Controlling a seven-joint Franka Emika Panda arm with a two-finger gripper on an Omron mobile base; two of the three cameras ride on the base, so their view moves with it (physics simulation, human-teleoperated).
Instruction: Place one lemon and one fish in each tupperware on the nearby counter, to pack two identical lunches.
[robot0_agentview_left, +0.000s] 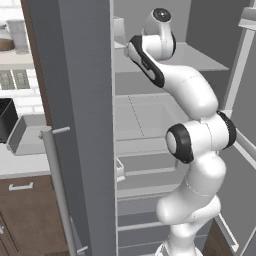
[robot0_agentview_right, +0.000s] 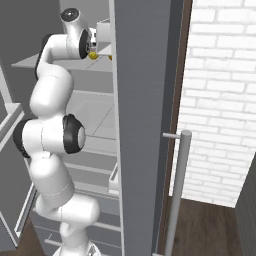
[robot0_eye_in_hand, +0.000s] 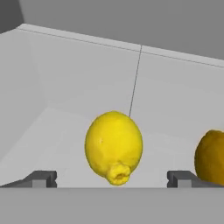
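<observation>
Lemon (robot0_eye_in_hand: 113, 146) sits dead ahead at 12 o'clock on the fridge shelf (robot0_eye_in_hand: 65, 131), centred between the wide-spread tool (robot0_eye_in_hand: 112, 178) tips, stubby end pointing back at it; orange-yellow lemon (robot0_eye_in_hand: 211, 156) at 3 o'clock.

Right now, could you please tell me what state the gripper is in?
Gripper: open, holding nothing; its fingertips stand wide on either side of the bright yellow lemon, not closed on it.

Premises: a rendered domestic kitchen. An open grey refrigerator (robot0_agentview_left: 150, 120) with shelves stands central. Left of it, a white counter (robot0_agentview_left: 22, 162) over dark wooden cabinets (robot0_agentview_left: 27, 215) carries a black toaster (robot0_agentview_left: 7, 117). Right of it, white brick wall (robot0_agentview_right: 220, 100).
</observation>
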